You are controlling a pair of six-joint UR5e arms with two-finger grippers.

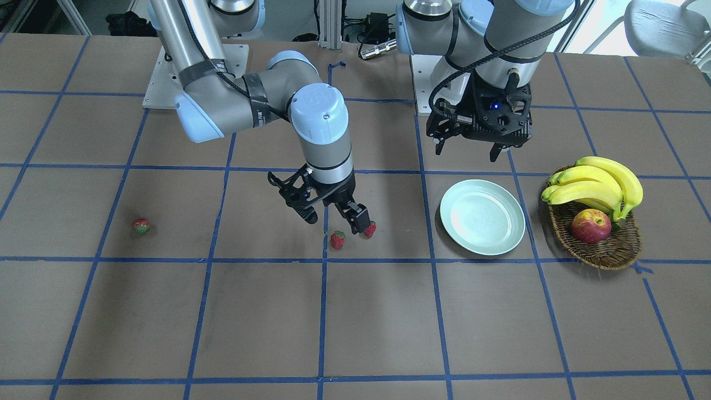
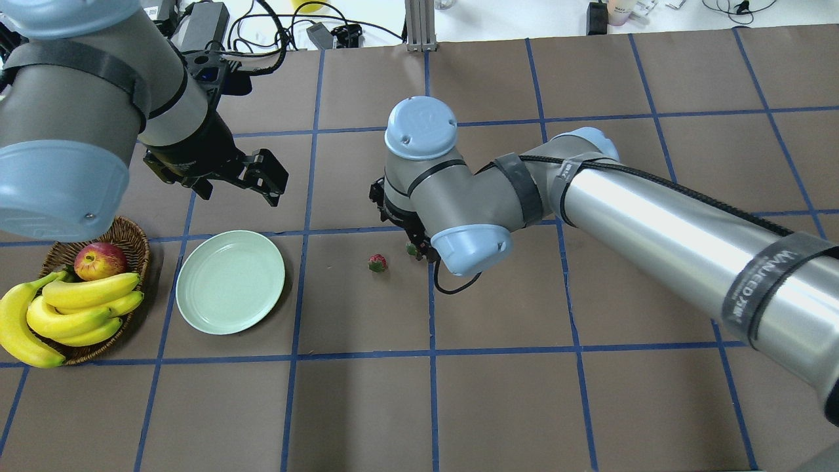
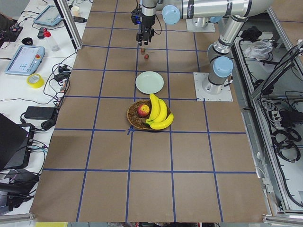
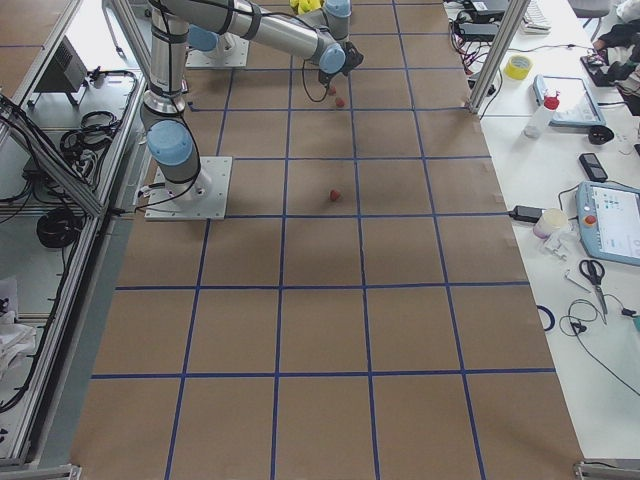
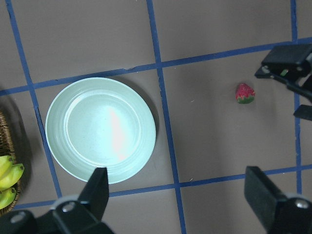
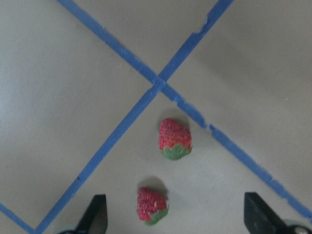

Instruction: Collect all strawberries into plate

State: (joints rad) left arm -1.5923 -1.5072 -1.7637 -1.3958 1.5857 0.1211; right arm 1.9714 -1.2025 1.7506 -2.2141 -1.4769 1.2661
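The pale green plate (image 1: 482,216) lies empty on the table; it also shows in the overhead view (image 2: 229,282) and the left wrist view (image 5: 100,129). Two strawberries (image 1: 338,240) (image 1: 370,229) lie close together left of it. My right gripper (image 1: 333,216) is open just above them. In the right wrist view both strawberries (image 6: 174,139) (image 6: 152,205) show, the lower one between the open fingers. A third, partly greenish strawberry (image 1: 141,226) lies far off to the left. My left gripper (image 1: 472,147) is open and empty, high above the table, beside the plate's left edge.
A brown wicker basket (image 1: 605,253) with bananas (image 1: 600,186) and a red-yellow apple (image 1: 590,226) stands right of the plate. Blue tape lines cross the brown table. In the overhead view my right arm (image 2: 655,223) hides the third strawberry.
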